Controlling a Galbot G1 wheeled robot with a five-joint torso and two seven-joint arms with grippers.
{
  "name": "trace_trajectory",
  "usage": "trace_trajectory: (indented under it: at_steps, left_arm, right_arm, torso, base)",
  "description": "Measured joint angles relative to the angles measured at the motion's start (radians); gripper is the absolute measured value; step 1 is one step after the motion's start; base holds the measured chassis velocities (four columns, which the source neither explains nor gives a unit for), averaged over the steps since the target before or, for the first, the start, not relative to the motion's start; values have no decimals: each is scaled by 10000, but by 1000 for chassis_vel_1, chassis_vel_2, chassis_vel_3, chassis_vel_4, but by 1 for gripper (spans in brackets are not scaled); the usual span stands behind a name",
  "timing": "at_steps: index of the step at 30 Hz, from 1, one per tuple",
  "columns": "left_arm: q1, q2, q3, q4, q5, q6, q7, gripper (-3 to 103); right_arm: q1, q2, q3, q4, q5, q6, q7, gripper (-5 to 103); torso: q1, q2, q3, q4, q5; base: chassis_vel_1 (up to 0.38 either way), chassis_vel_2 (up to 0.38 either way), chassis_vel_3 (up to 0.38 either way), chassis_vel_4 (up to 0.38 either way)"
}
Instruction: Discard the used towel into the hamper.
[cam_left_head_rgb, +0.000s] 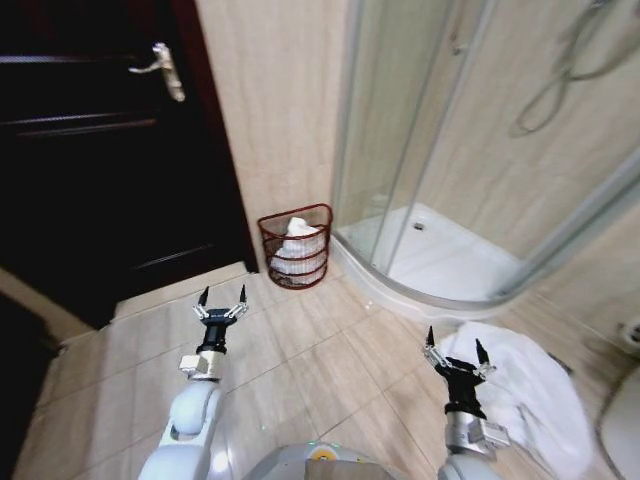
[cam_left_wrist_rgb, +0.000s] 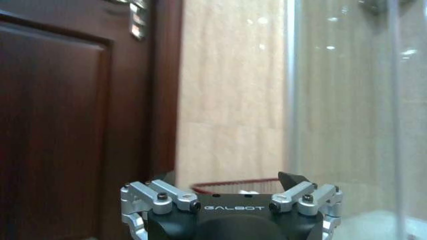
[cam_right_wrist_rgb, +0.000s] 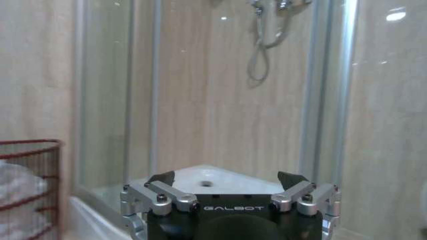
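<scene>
The hamper (cam_left_head_rgb: 296, 247), a small dark red wire basket, stands on the floor against the tiled wall between the door and the shower, with white cloth inside it; its rim also shows in the left wrist view (cam_left_wrist_rgb: 233, 186) and its side in the right wrist view (cam_right_wrist_rgb: 30, 185). A white towel (cam_left_head_rgb: 525, 395) lies crumpled on the floor at the right, in front of the shower tray. My right gripper (cam_left_head_rgb: 455, 350) is held open and empty just left of the towel. My left gripper (cam_left_head_rgb: 221, 297) is held open and empty over the floor tiles, short of the hamper.
A dark wooden door (cam_left_head_rgb: 95, 150) with a metal handle (cam_left_head_rgb: 165, 70) fills the left. The glass shower enclosure (cam_left_head_rgb: 440, 130) with its white tray (cam_left_head_rgb: 450, 265) takes the right. A white fixture (cam_left_head_rgb: 622, 425) sits at the far right edge. Open floor tiles lie between grippers and hamper.
</scene>
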Motion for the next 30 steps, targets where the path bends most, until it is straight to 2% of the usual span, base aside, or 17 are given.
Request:
trace_trajectory:
  at_steps: [2, 3, 4, 6, 7, 8, 9, 11, 17, 21, 25, 30]
  left_arm:
    - [86, 110, -92, -71, -300, 140, 25, 100]
    - [154, 294, -145, -117, -771, 362, 93, 100]
    - [121, 415, -116, -103, -1027, 475, 185, 100]
    - [46, 527, -52, -50, -1253, 585, 309, 100]
    - [-133, 731, 127, 117, -1621, 753, 616, 100]
    - [-295, 890, 295, 302, -1935, 834, 998, 100]
    - [-295, 890, 295, 302, -1935, 834, 998, 100]
    - [-567, 1095, 534, 596, -2417, 931, 1557, 100]
    - [-1235, 1174, 1067, 1287, -3248, 1217, 2070, 100]
    - [-1488, 1109, 1257, 1705, -3186, 838, 2491, 100]
    - [-1526, 1086, 1317, 1854, -3045, 691, 3412, 100]
    - [-1582, 1091, 1325, 2059, -3003, 649, 3780, 100]
  right_arm:
    - [208, -134, 353, -241, 259, -42, -468, 100]
    - [429, -226, 1040, -580, 684, -55, -1409, 100]
    - [500, -274, 1372, -743, 865, 0, -1744, 100]
    - [528, -374, 1678, -940, 1066, 154, -1974, 100]
    - [515, -513, 2022, -1246, 1365, 445, -2135, 100]
    - [458, -544, 2243, -1439, 1535, 638, -2194, 100]
    - [458, -544, 2243, -1439, 1535, 638, -2194, 100]
    - [349, -476, 2450, -1600, 1633, 884, -2166, 100]
    - [197, 9, 2550, -1238, 1525, 839, -1975, 100]
    - [182, 158, 2580, -1027, 1392, 703, -1966, 100]
    - [157, 324, 2592, -804, 1292, 597, -1963, 100]
    - [151, 486, 2524, -651, 1188, 590, -1942, 100]
  torso:
    - [0, 0, 0, 0, 2]
    - [0, 0, 0, 4, 3]
    - [0, 0, 0, 5, 2]
    - [0, 0, 0, 6, 2]
    - [0, 0, 0, 3, 3]
    - [0, 0, 0, 2, 2]
    - [0, 0, 0, 2, 2]
    - [0, 0, 0, -3, 3]
    - [0, 0, 0, -2, 2]
    - [0, 0, 0, -4, 0]
    - [0, 0, 0, 1, 1]
    - [-12, -51, -38, 0, 2]
  base:
    - [-130, -130, -127, -155]
    - [-140, -115, -118, -132]
    - [-103, -115, -118, -128]
    - [-103, -112, -111, -128]
    - [-114, -112, -126, -117]
    - [-134, -131, -126, -134]
    - [-134, -131, -126, -134]
    - [-149, -139, -131, -134]
    - [-130, -119, -121, -130]
    - [-73, -89, -79, -95]
    - [-11, -11, -12, -14]
    - [0, 0, 0, 0]
